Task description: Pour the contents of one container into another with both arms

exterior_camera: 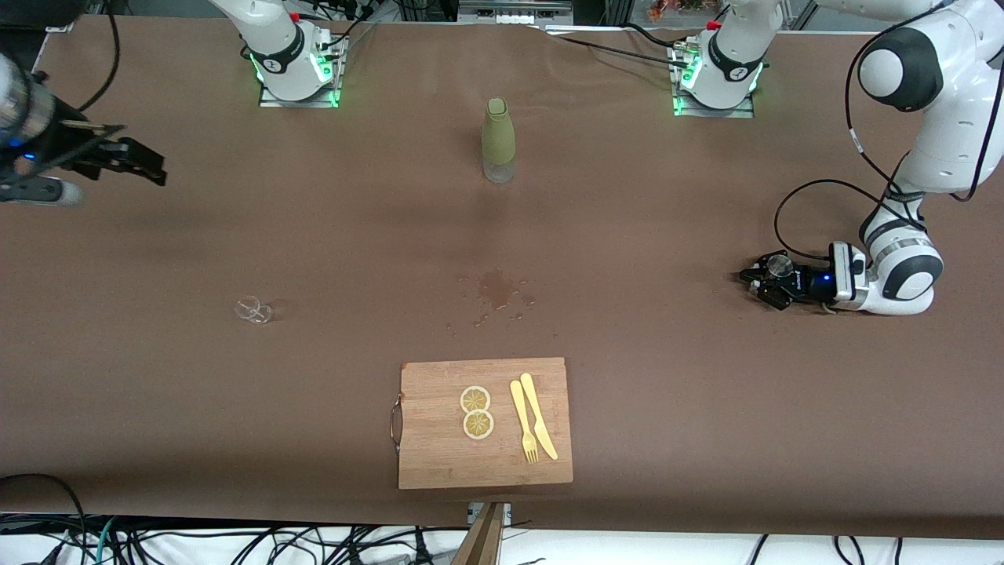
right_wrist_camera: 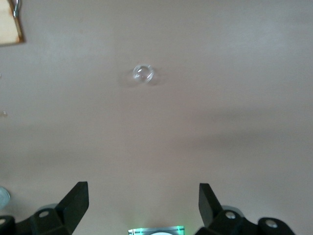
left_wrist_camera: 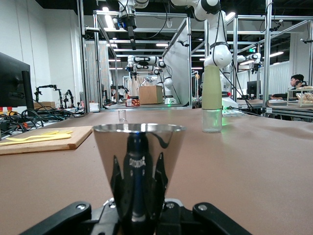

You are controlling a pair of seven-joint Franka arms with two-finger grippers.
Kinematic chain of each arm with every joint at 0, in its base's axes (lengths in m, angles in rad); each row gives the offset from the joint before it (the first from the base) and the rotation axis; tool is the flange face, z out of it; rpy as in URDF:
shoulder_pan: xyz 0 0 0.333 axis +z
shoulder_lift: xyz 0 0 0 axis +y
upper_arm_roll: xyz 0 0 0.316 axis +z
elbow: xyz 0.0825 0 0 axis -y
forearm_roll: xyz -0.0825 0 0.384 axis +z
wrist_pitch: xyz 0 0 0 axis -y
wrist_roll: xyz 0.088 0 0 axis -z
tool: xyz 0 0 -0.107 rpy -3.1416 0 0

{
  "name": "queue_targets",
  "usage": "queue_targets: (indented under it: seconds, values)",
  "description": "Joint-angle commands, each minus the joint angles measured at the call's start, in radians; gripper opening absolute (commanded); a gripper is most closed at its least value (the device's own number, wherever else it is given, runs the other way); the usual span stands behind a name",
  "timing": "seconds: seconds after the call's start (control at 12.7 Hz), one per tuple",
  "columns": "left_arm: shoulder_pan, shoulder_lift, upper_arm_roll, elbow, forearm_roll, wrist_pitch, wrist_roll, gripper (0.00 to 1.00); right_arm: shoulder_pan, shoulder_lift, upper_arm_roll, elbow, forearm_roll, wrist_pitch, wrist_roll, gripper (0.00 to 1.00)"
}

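Progress: pouring done | left gripper (exterior_camera: 754, 284), mid-right of frame, low at tabletop (exterior_camera: 667, 392), clamped on shiny metal cone-shaped cup (left_wrist_camera: 139, 147) | right gripper (exterior_camera: 137, 161), upper left, raised, fingers apart, empty | small clear glass (exterior_camera: 252, 310) lower left, olive-sleeved bottle (exterior_camera: 499, 141) top centre, neither held.

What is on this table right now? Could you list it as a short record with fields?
bottle: green-sleeved bottle standing upright between the arm bases
glass: small clear glass toward the right arm's end
board: cutting board with lemon slices, fork and knife
left gripper: low at the table, shut on a metal funnel
right gripper: raised, open, moving away
spill: wet spot mid-table
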Motion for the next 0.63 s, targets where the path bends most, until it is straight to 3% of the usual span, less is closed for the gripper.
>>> queue_targets:
  seconds: [0.0, 0.08, 0.24, 0.31, 0.39, 0.55]
  values:
    - [0.002, 0.021, 0.006, 0.026, 0.030, -0.035, 0.114, 0.15, -0.001, -0.017, -0.014, 0.026, 0.016, -0.017, -0.019, 1.00]
    - [-0.001, 0.021, 0.006, 0.027, 0.030, -0.035, 0.119, 0.41, -0.001, -0.017, -0.012, 0.030, 0.019, -0.011, -0.004, 1.00]
    - [-0.005, 0.021, 0.006, 0.031, 0.030, -0.035, 0.120, 0.64, 0.004, -0.017, -0.012, 0.030, 0.022, 0.001, -0.002, 1.00]
    - [-0.006, 0.023, 0.006, 0.034, 0.030, -0.038, 0.127, 0.85, 0.005, -0.017, -0.012, 0.030, 0.022, 0.006, -0.002, 1.00]
    - [-0.006, 0.021, 0.006, 0.034, 0.030, -0.038, 0.155, 1.00, 0.007, -0.017, -0.012, 0.030, 0.023, 0.006, -0.002, 1.00]
    - [-0.006, 0.023, 0.008, 0.034, 0.030, -0.043, 0.160, 1.00, 0.007, -0.015, -0.012, 0.030, 0.023, 0.006, -0.002, 1.00]
